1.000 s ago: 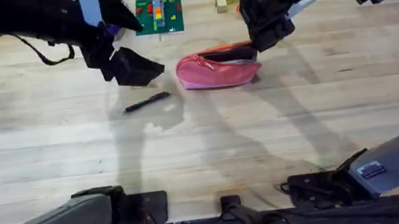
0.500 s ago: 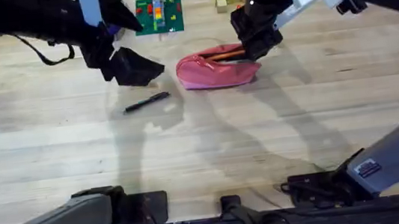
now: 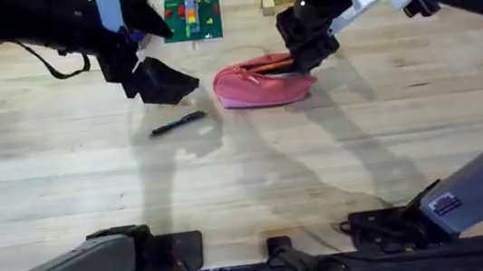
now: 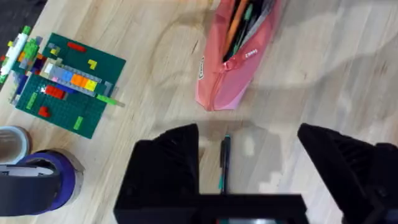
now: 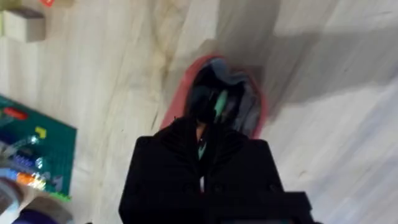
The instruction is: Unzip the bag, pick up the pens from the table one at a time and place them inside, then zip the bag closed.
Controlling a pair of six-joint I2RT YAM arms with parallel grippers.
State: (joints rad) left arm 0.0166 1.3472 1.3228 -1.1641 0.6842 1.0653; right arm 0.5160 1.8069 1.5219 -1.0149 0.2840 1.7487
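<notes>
Bare table (image 3: 256, 179) around black pen (image 3: 178, 123), beside open bag (image 3: 263, 85).

Pale plank table (image 3: 256, 179) under bright light.
Soft shadows cross its middle; dark floor shows at the frame's upper left.

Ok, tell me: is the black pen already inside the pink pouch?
No. The black pen lies on the table, apart from the pink pouch.

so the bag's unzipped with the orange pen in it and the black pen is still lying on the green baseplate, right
Not quite. The black pen lies on the bare wooden table, to the left of the bag, not on the green baseplate; the overhead view shows it. The rest holds.
</notes>
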